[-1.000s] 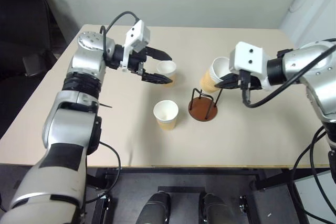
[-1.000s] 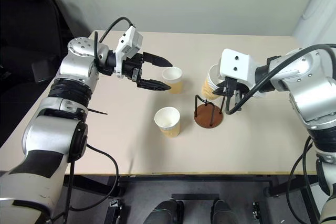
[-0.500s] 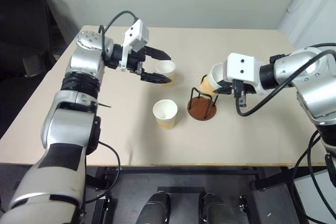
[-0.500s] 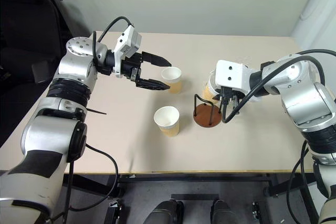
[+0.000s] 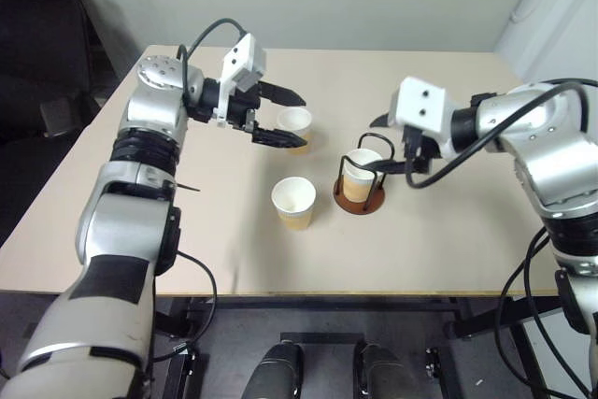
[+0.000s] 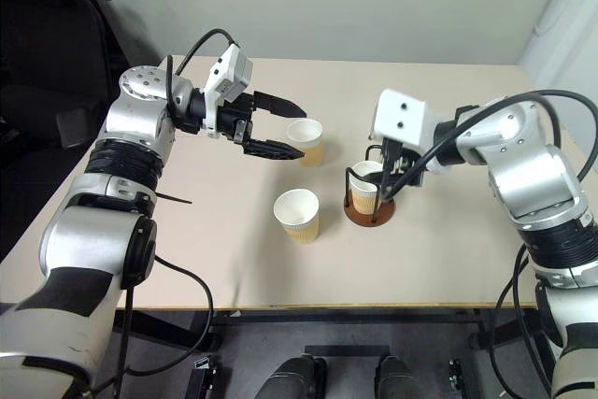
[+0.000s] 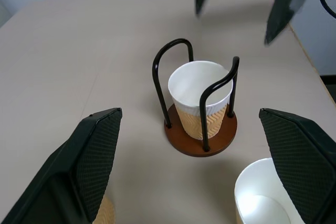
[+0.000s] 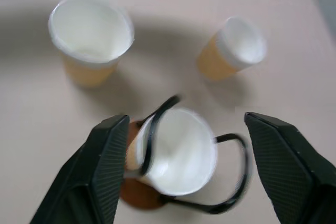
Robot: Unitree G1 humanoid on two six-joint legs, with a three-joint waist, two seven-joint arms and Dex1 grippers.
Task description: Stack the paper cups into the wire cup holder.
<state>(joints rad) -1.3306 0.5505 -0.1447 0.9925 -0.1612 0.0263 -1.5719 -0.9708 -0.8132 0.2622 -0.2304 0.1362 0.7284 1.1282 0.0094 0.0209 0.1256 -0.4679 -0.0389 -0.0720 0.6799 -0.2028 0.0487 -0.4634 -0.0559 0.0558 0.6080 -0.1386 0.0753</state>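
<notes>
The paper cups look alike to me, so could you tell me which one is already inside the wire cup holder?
The cup under the right gripper stands upright inside the wire cup holder; the other two stand on the bare table.
</notes>
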